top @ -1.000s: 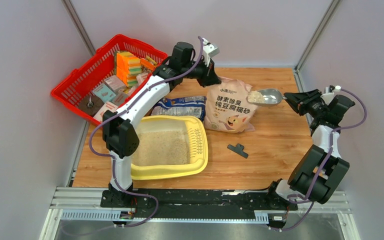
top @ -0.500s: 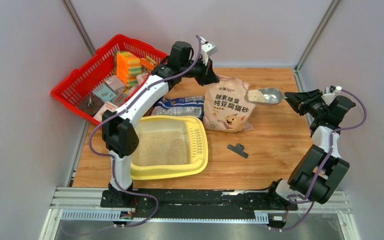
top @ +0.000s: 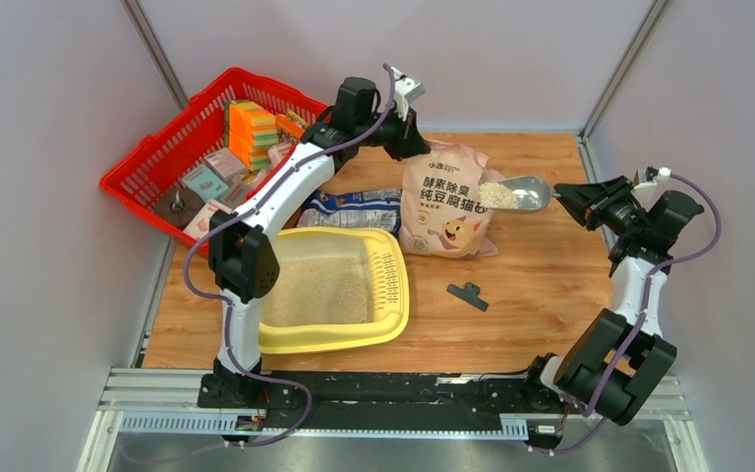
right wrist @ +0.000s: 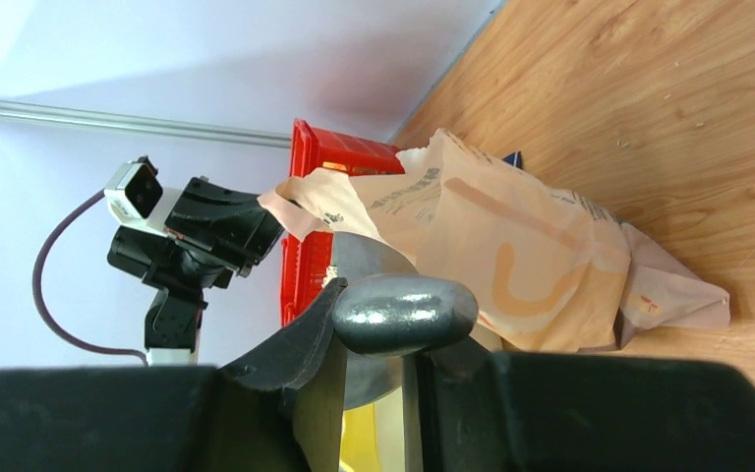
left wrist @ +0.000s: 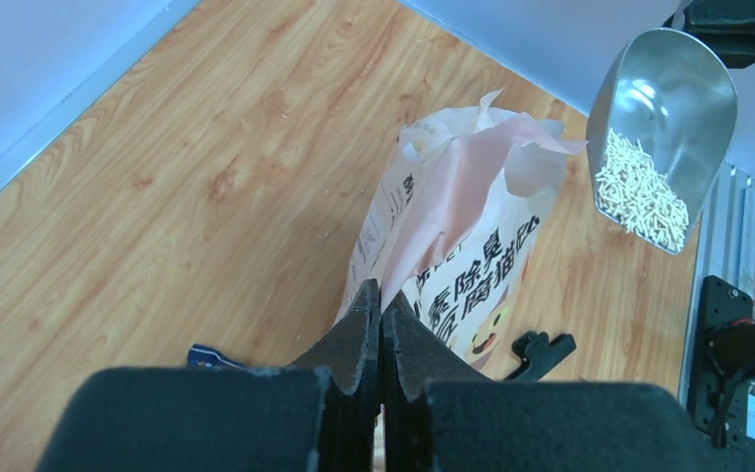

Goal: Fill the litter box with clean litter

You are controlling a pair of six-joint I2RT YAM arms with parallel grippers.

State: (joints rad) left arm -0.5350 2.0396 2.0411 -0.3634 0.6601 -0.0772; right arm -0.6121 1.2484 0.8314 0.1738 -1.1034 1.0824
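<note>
Litter box [top: 334,339] is lying at near left, holding a bed of clean litter [top: 319,290]. Left gripper [left wrist: 381,295] is pinching the tan bag [top: 449,202] by its top edge. Right gripper [top: 563,197] is clamping a metal scoop [top: 523,191] that is carrying more granules just beside the bag's open top.

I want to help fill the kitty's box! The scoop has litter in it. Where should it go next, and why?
Probably the right gripper should carry the scoop, kept level, over to the litter box. The scoop holds litter but hangs beside the bag, whose top the left gripper pinches; the box, only partly filled, lies further left.
</note>
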